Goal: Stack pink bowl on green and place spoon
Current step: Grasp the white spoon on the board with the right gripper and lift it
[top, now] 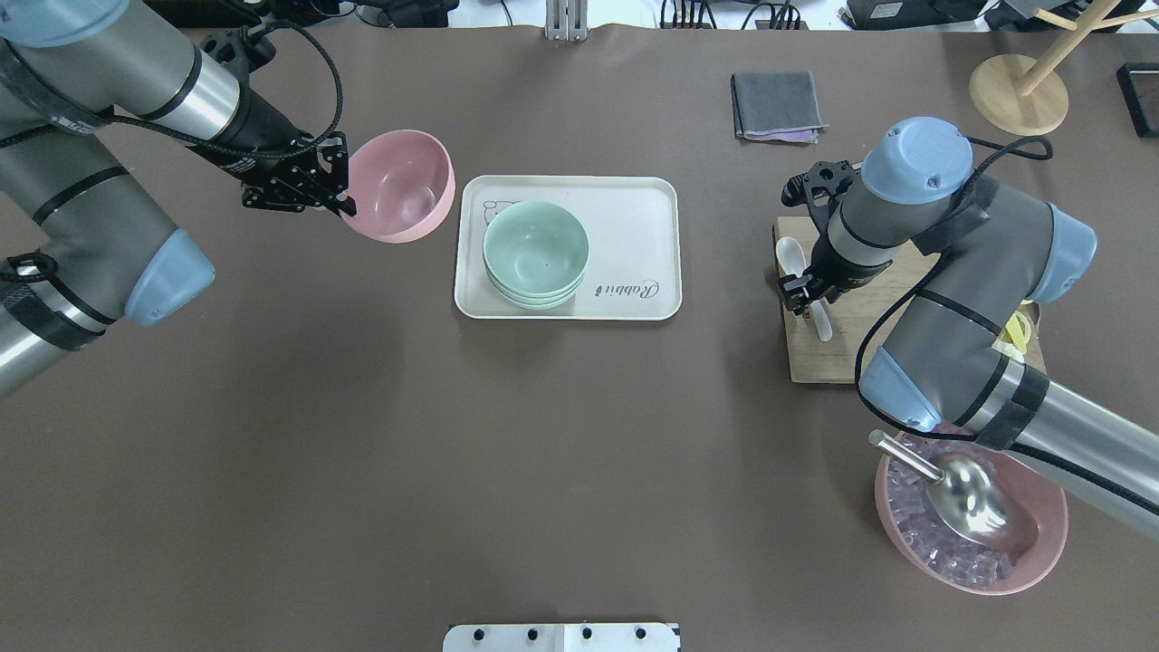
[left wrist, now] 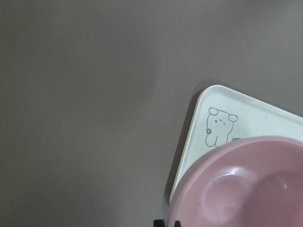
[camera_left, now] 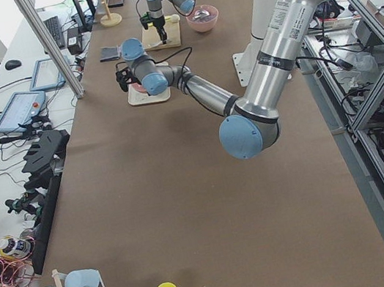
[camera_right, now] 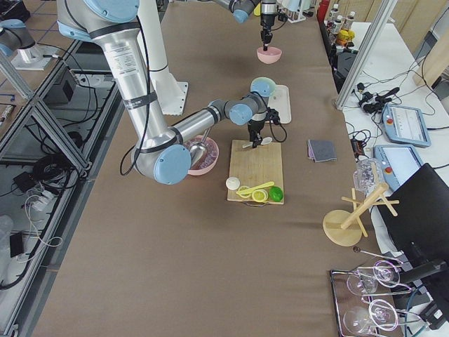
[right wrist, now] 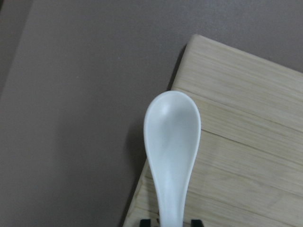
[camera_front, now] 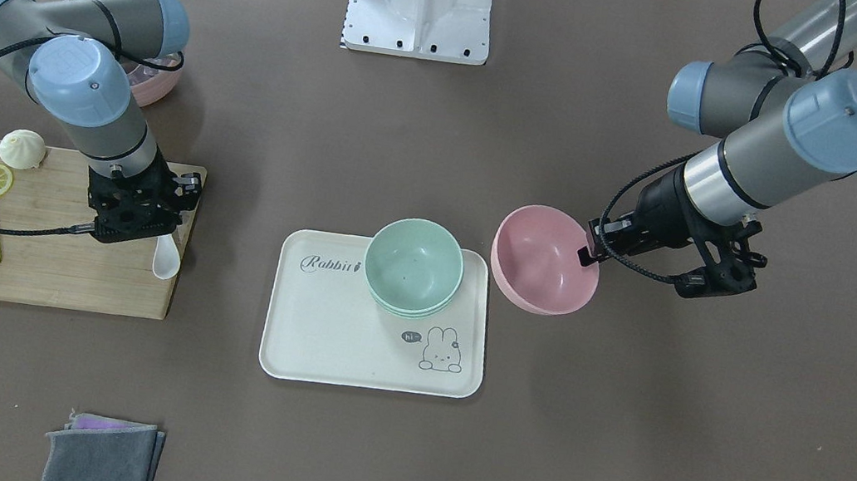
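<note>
My left claw [top: 337, 195] is clamping the rim of the pink bowl [top: 403, 186]. I'm holding it tilted and, as far as I can judge, off the table, just beside the tray [top: 634, 204]. The green bowls [top: 534, 254] are sitting nested on that tray, toward the robot's right of the claw, so the left arm is the nearer one for stacking. My right claw [right wrist: 172, 222] is straddling the handle of the spoon [right wrist: 173, 137] at the edge of the cutting board [right wrist: 246, 142], scoop pointing away from the robot. It's not pinching yet.
</note>
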`<state>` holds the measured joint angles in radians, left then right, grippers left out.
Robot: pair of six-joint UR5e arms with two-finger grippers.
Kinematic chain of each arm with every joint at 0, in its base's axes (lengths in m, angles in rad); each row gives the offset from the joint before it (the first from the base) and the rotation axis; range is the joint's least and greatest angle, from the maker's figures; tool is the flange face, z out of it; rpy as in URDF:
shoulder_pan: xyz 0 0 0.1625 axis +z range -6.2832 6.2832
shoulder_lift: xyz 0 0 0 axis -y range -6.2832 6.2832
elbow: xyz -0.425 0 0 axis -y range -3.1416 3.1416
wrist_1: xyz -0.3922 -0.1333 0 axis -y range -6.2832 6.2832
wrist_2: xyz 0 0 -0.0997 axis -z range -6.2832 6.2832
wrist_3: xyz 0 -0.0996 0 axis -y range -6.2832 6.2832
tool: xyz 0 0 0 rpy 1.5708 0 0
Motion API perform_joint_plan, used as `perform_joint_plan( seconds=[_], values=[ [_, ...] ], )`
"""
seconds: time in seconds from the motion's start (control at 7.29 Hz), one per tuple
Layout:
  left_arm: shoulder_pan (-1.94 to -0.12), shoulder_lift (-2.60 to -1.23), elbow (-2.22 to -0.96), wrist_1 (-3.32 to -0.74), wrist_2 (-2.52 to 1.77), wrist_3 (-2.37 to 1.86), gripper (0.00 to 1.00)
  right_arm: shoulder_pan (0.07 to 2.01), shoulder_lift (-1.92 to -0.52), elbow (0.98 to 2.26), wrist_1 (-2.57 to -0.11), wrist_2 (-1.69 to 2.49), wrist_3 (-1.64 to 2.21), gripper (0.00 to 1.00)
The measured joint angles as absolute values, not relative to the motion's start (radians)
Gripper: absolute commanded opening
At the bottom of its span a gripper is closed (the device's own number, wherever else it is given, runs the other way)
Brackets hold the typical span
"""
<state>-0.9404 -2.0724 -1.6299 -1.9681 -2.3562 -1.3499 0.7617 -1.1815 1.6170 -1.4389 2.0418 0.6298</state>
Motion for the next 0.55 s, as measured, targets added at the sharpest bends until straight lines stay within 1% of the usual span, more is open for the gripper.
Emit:
perform_joint_plan(
  seconds=[0.55],
  values=[
    [-0.94, -2.078, -1.635, -1.968, -2.359, -1.351, 0.0, 0.783, -1.172, 1.635, -1.441, 2.055, 0.617, 0.0]
  ],
)
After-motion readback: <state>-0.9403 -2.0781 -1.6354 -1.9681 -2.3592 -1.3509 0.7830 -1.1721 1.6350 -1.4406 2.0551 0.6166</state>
